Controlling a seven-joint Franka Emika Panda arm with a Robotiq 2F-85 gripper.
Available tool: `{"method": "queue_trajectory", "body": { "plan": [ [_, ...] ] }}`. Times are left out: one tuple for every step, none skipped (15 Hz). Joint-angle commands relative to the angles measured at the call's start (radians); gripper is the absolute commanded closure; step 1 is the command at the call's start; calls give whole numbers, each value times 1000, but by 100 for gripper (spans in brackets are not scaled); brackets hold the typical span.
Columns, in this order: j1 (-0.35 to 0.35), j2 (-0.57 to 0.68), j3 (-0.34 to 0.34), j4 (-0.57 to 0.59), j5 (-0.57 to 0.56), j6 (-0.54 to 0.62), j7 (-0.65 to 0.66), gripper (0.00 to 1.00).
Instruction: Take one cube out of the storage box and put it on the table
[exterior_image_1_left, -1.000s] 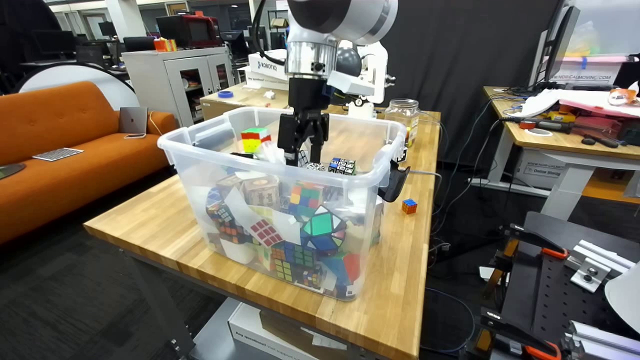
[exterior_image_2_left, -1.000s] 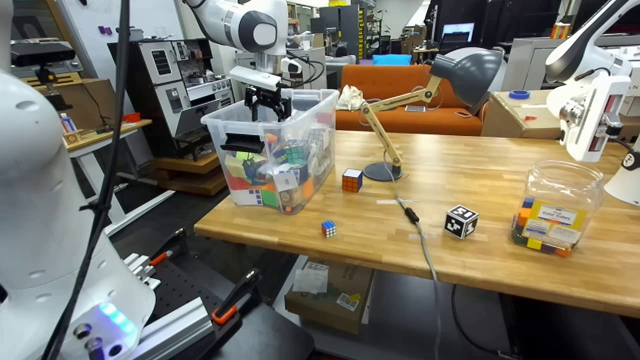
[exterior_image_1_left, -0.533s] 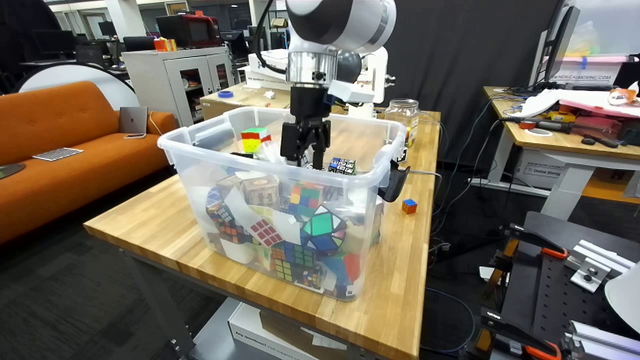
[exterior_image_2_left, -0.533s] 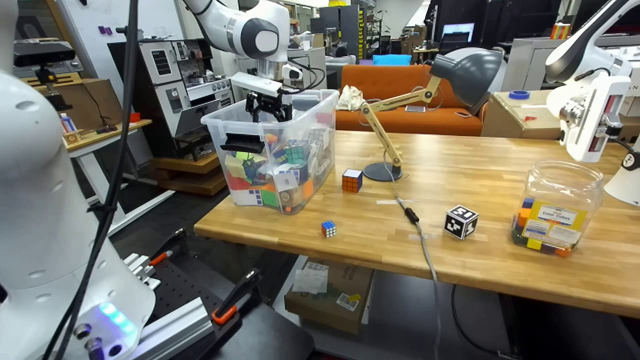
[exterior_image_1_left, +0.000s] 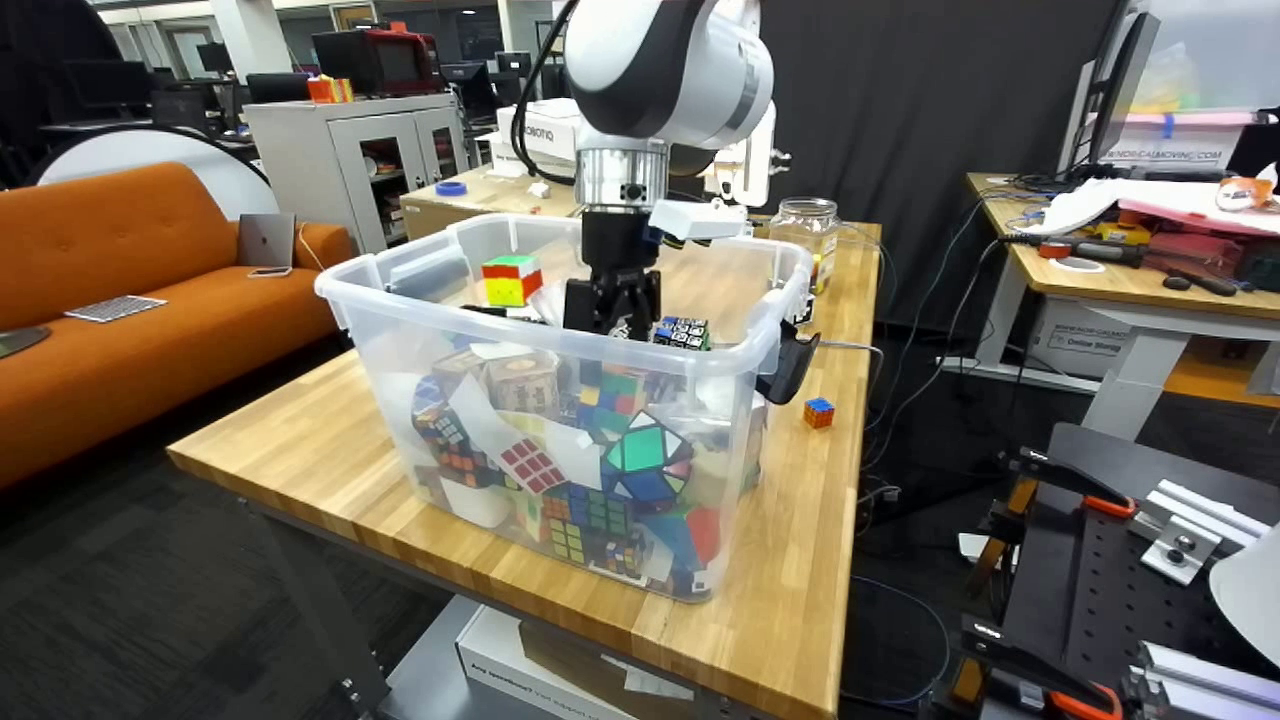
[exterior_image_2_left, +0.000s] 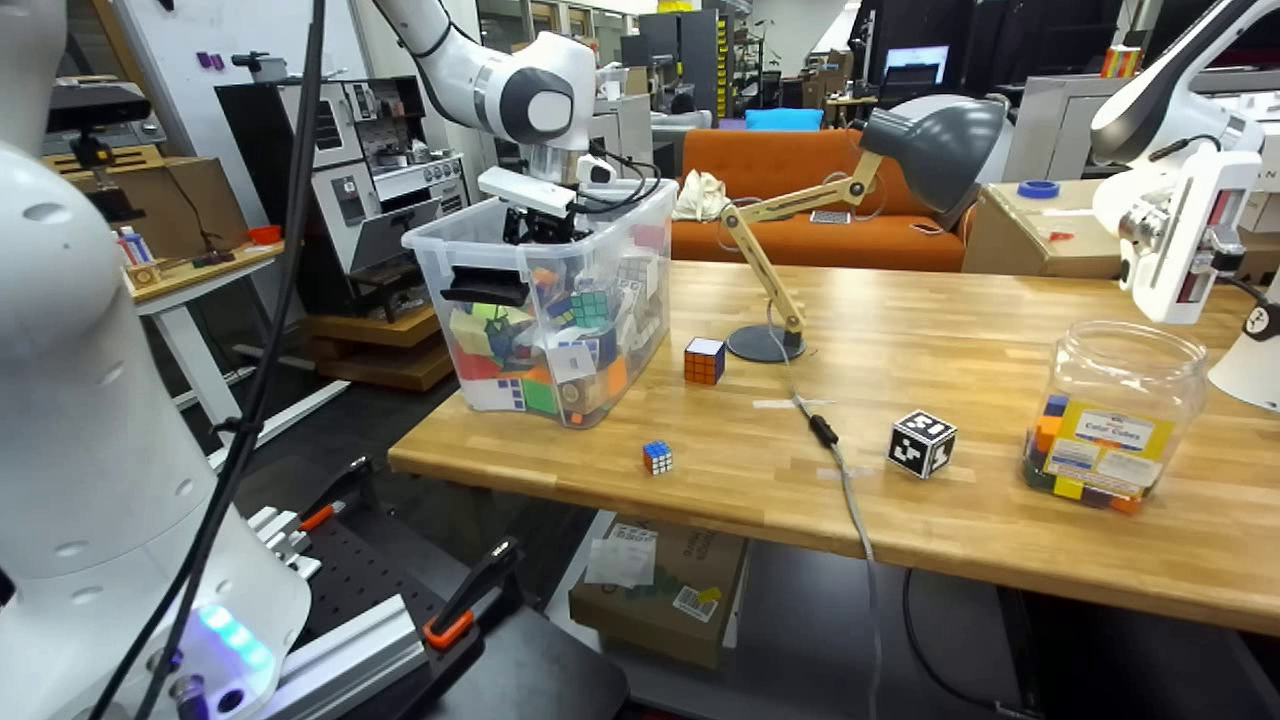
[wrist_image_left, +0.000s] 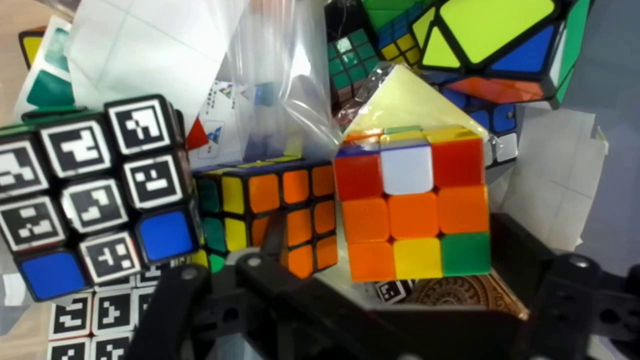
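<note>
The storage box (exterior_image_1_left: 450, 317) is a clear tub full of puzzle cubes and wrappers. It stands on the wooden table (exterior_image_1_left: 800, 540) and shows in an exterior view too (exterior_image_2_left: 460, 248). My gripper (exterior_image_1_left: 612, 315) is down inside the box with its fingertips below the rim. In the wrist view the gripper (wrist_image_left: 389, 231) is open around a cube (wrist_image_left: 414, 215) with orange, red, white, yellow and green stickers. The right finger is close against this cube; I cannot tell if they touch. The left finger stands apart from it, in front of a black-edged orange cube (wrist_image_left: 297, 187).
A black-and-white marker cube (wrist_image_left: 95, 195) and clear plastic wrap (wrist_image_left: 285, 75) crowd the gripper. On the table are a small cube (exterior_image_2_left: 657, 457), an orange cube (exterior_image_2_left: 704, 361), a marker cube (exterior_image_2_left: 922, 444), a desk lamp (exterior_image_2_left: 770, 260) and a clear jar (exterior_image_2_left: 1115, 420).
My gripper has moved down deeper into the box. The wrap beside the red-and-yellow cube and the marker cube have shifted slightly. The table objects have not moved.
</note>
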Motion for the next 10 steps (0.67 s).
{"method": "queue_trajectory", "body": {
  "plan": [
    [-20, 35, 35, 45, 20, -16, -16, 0],
    [-20, 42, 42, 53, 22, -21, -18, 0],
    [-19, 49, 48, 61, 22, -27, -18, 0],
    [-18, 57, 52, 67, 18, -29, -16, 0],
    [-18, 62, 57, 71, 18, -33, -16, 0],
    [-19, 66, 60, 74, 17, -34, -15, 0],
    [-19, 70, 60, 77, 15, -34, -13, 0],
    [-19, 73, 60, 76, 14, -34, -10, 0],
    [-20, 73, 60, 75, 14, -34, -9, 0],
    [-19, 70, 58, 71, 11, -32, -5, 0]
  ]
}}
